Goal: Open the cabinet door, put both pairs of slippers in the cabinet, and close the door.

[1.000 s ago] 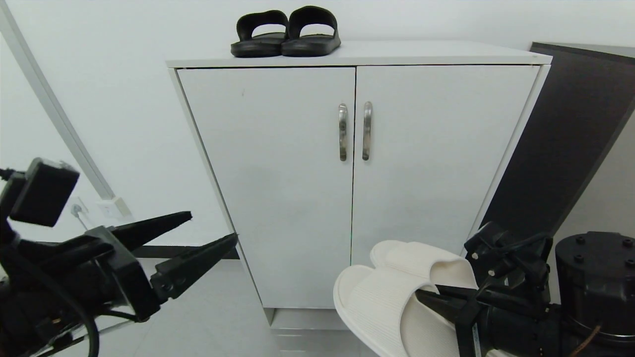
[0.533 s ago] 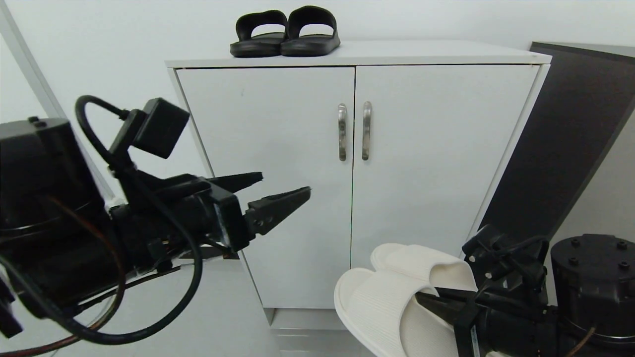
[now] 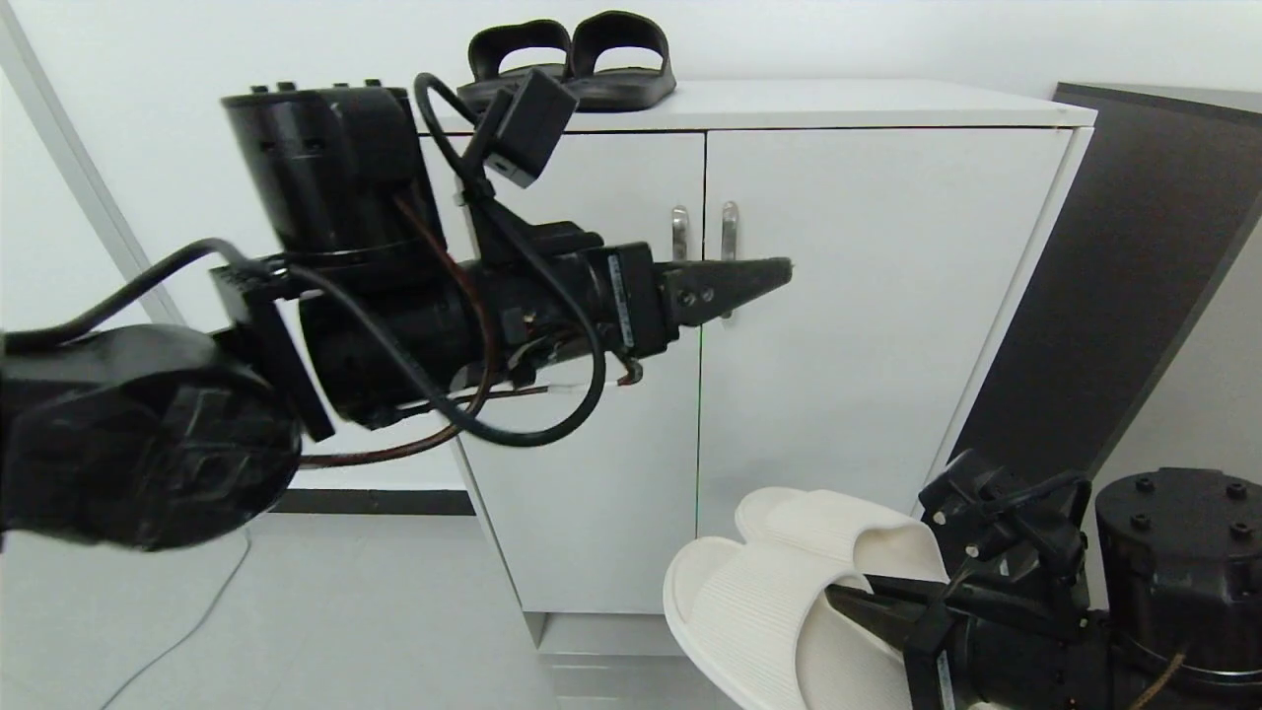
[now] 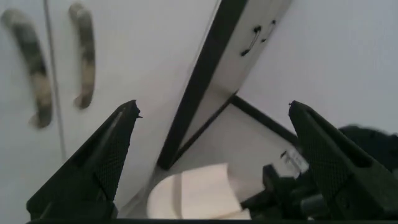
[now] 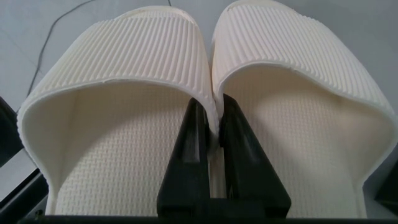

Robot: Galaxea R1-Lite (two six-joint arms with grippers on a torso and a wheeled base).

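Observation:
The white cabinet (image 3: 868, 296) stands with both doors shut, its two metal handles (image 3: 680, 222) side by side at the middle. My left gripper (image 3: 774, 271) hovers open just in front of the handles (image 4: 84, 56), covering their lower parts in the head view. The black slippers (image 3: 616, 59) rest on the cabinet top, partly hidden by my left wrist camera. Low at the right, my right gripper (image 5: 211, 112) is shut on the touching inner walls of the white slippers (image 3: 779, 592), holding the pair (image 5: 149, 62) together in front of the cabinet's lower right door.
A dark panel (image 3: 1134, 276) leans beside the cabinet's right side. The white wall runs behind, with a grey strip (image 3: 69, 168) at the left. Pale floor (image 3: 375, 621) with a thin cable lies open to the left of the cabinet.
My left arm rose from low at the left and swung right, bringing its gripper up to the handles. The right arm and the white slippers stayed put.

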